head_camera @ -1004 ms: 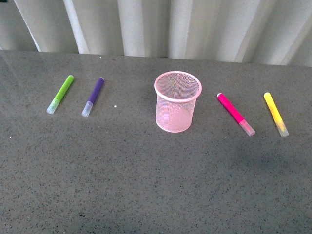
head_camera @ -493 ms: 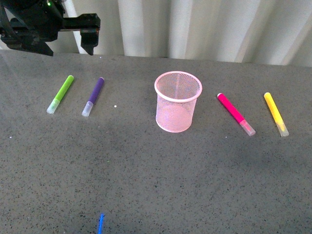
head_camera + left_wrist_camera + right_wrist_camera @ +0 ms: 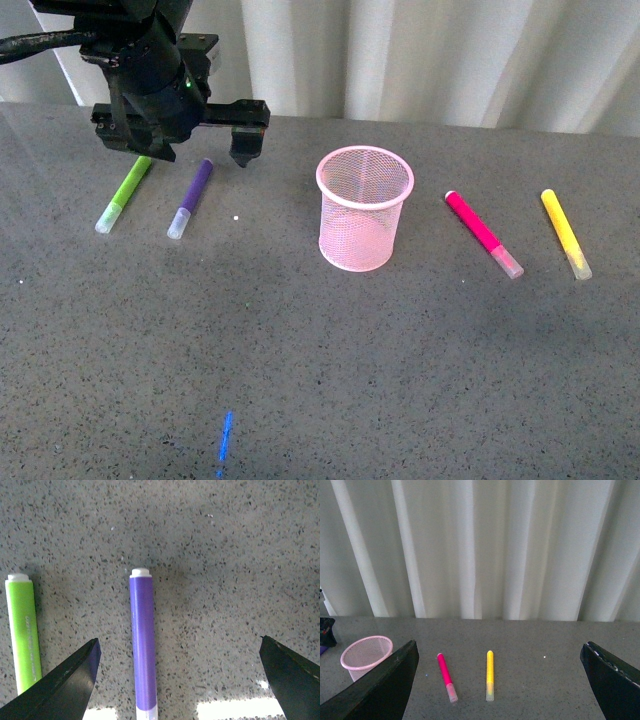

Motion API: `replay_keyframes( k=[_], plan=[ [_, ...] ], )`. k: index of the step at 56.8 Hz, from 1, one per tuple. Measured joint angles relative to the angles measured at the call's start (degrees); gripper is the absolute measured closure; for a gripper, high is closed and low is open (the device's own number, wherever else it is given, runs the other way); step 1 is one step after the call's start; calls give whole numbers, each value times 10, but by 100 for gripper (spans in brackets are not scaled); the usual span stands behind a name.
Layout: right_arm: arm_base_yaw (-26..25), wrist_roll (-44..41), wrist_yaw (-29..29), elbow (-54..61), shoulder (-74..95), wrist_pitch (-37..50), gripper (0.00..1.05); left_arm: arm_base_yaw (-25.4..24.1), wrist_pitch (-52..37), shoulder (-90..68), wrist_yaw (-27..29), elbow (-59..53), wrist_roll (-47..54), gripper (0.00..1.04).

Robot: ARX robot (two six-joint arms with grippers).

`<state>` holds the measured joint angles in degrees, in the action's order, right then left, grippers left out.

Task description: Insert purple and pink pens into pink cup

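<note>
The purple pen (image 3: 192, 195) lies on the grey table left of the pink mesh cup (image 3: 360, 235), which stands upright at the middle. The pink pen (image 3: 483, 233) lies right of the cup. My left gripper (image 3: 192, 150) is open and hovers just above the far end of the purple pen. In the left wrist view the purple pen (image 3: 143, 640) lies between the spread fingers of the left gripper (image 3: 178, 640), nearer one of them. My right gripper (image 3: 500, 647) is open and empty; it is high above the table, and its wrist view shows the cup (image 3: 365, 655) and the pink pen (image 3: 446, 676).
A lime-green marker (image 3: 124, 192) lies just left of the purple pen, also in the left wrist view (image 3: 25, 630). A yellow marker (image 3: 565, 232) lies right of the pink pen. White curtains (image 3: 400, 50) hang behind the table's far edge.
My left arm came into view from the upper left and moved down and right to above the purple pen. The pens and cup have not moved.
</note>
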<state>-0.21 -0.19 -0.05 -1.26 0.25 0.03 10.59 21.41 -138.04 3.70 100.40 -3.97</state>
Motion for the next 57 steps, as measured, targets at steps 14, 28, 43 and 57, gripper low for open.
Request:
replay_keyframes(
  k=[14,28,43,57],
  plan=[
    [0,0,0,0,0,0,7,3,6,-39,9,32,16,7],
    [0,0,0,0,0,0,7,3,9,-75,13,56,25,17],
    [0,0,0,0,0,0,7,8,3,-90,7,71,24,56],
    [0,0,0,0,0,0,7,12,-6,-94,9,75,24,91]
  ],
)
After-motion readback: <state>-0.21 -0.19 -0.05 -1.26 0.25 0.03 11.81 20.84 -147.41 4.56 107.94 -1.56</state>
